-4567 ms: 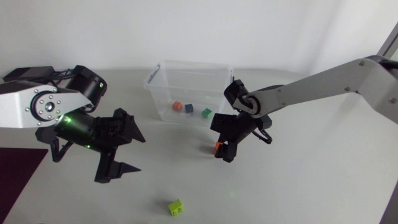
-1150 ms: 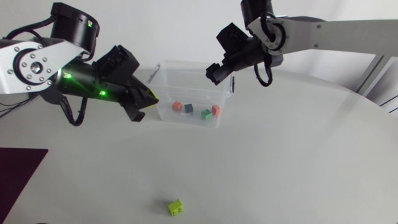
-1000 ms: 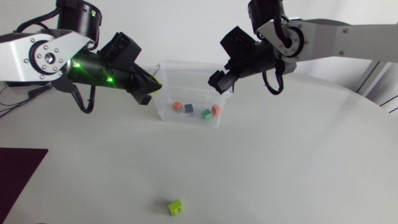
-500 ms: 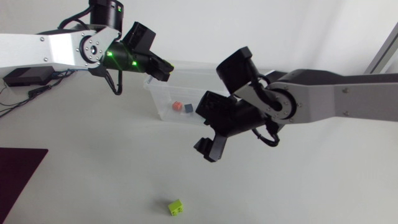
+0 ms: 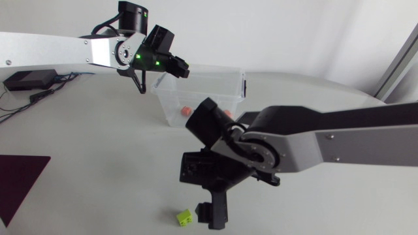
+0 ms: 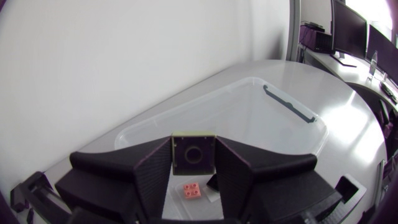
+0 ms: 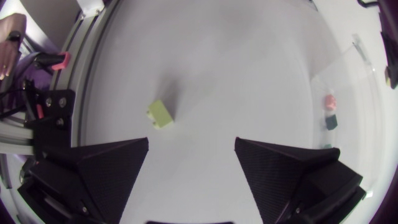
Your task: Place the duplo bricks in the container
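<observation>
The clear plastic container (image 5: 212, 83) stands at the back middle of the table, with an orange brick (image 5: 186, 111) showing inside. My left gripper (image 5: 181, 67) hangs over the container's left rim, shut on a yellowish brick (image 6: 193, 152) whose underside faces the wrist camera; below it lies a salmon brick (image 6: 191, 191) in the container (image 6: 261, 118). A lime brick (image 5: 185, 217) lies near the table's front edge. My right gripper (image 5: 198, 194) stands open just beside and above it. In the right wrist view that brick (image 7: 160, 114) lies ahead of the gripper (image 7: 191, 144), untouched.
A dark purple mat (image 5: 16, 183) lies at the front left. My right arm's thick links (image 5: 307, 147) cross the table's middle in front of the container. Red and dark bricks (image 7: 330, 111) show in the container off to the right gripper's side.
My right arm swung from over the container down to the lime brick at the front. My left gripper carried its brick up and rightward over the container's rim.
</observation>
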Motion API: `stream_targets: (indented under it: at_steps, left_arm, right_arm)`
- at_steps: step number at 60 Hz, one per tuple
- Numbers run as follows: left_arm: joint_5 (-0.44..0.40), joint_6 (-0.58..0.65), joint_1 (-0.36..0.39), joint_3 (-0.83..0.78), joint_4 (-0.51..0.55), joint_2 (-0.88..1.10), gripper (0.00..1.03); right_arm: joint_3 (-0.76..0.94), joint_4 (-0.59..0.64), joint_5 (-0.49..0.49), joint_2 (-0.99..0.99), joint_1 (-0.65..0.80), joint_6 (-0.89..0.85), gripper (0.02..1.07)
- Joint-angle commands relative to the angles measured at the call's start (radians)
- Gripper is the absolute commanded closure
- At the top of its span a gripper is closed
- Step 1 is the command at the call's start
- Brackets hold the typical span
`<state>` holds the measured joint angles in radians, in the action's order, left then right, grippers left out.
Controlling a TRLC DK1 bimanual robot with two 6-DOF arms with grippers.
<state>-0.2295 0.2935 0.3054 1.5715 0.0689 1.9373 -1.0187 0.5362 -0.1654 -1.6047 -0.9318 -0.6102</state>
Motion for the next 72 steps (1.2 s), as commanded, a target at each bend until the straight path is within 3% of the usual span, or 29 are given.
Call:
stream_targets:
  at_steps: [1, 3, 8, 9, 28, 48, 59, 72]
  left_arm:
    - [0.012, -0.04, 0.011, 0.055, -0.018, 0.049, 0.56]
    - [0.029, -0.045, 0.014, 0.065, -0.018, 0.063, 0.36]
    - [0.05, -0.045, 0.017, 0.062, -0.024, 0.065, 0.05]
    - [0.056, -0.045, 0.017, 0.059, -0.027, 0.063, 0.04]
    - [0.211, -0.044, -0.014, -0.209, -0.222, -0.175, 0.04]
    - [0.219, -0.044, -0.126, -0.459, -0.288, -0.414, 0.04]
    - [0.214, -0.04, -0.157, -0.584, -0.333, -0.529, 0.04]
    - [0.197, -0.044, -0.196, -0.693, -0.345, -0.646, 0.04]
  right_arm:
    - [-0.001, 0.031, 0.02, -0.04, -0.045, -0.039, 0.07]
    - [-0.015, 0.054, 0.026, -0.058, -0.062, -0.048, 0.07]
    - [-0.04, 0.077, 0.056, -0.093, -0.099, -0.068, 0.07]
    - [-0.044, 0.08, 0.058, -0.1, -0.104, -0.072, 0.07]
    - [-0.175, 0.148, 0.112, -0.222, -0.171, -0.14, 0.1]
    - [-0.227, 0.174, 0.119, -0.305, -0.194, -0.178, 0.18]
    - [-0.236, 0.177, 0.129, -0.324, -0.203, -0.184, 0.31]
    - [-0.242, 0.18, 0.147, -0.345, -0.205, -0.198, 0.7]
